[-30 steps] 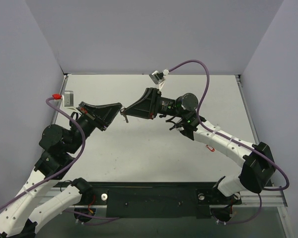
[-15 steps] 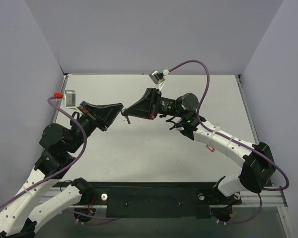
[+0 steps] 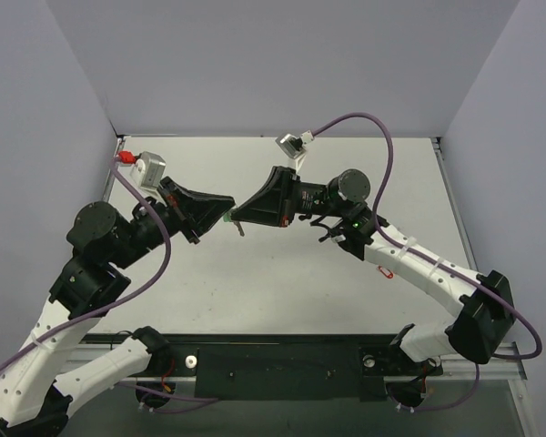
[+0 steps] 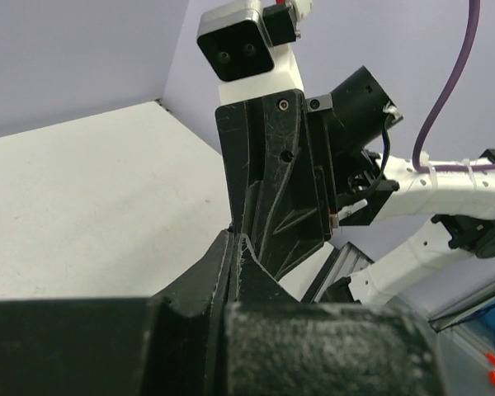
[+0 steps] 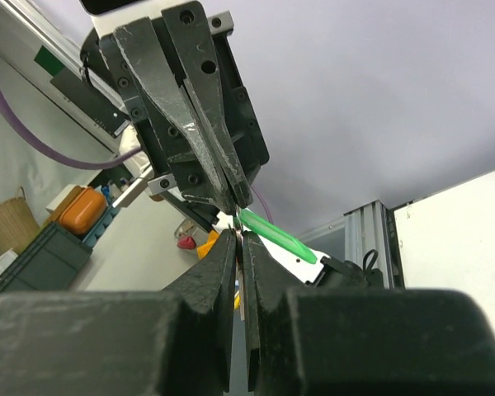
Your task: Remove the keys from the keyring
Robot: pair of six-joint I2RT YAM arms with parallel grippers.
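My two grippers meet tip to tip above the table's middle. In the top view the left gripper [image 3: 228, 215] comes from the left and the right gripper [image 3: 237, 217] from the right. The keyring's green fob [image 3: 229, 218] shows between the tips, and the small key [image 3: 240, 228] hangs just below them. In the right wrist view my right gripper [image 5: 241, 241] is shut on the thin silver key [image 5: 243, 285]. The left gripper [image 5: 236, 203] pinches the end of the green fob [image 5: 276, 235], which sticks out to the right. In the left wrist view the left gripper [image 4: 233, 238] is shut; the fob is hidden.
A red oval outline piece [image 3: 386, 272] lies on the white table [image 3: 282, 291] beside the right forearm. Grey walls stand to the left, right and back. Purple cables loop over both arms.
The left wrist has rolled and its camera has risen toward the back. The meeting point of the tips has shifted slightly right and nearer. The green fob now shows between the tips.
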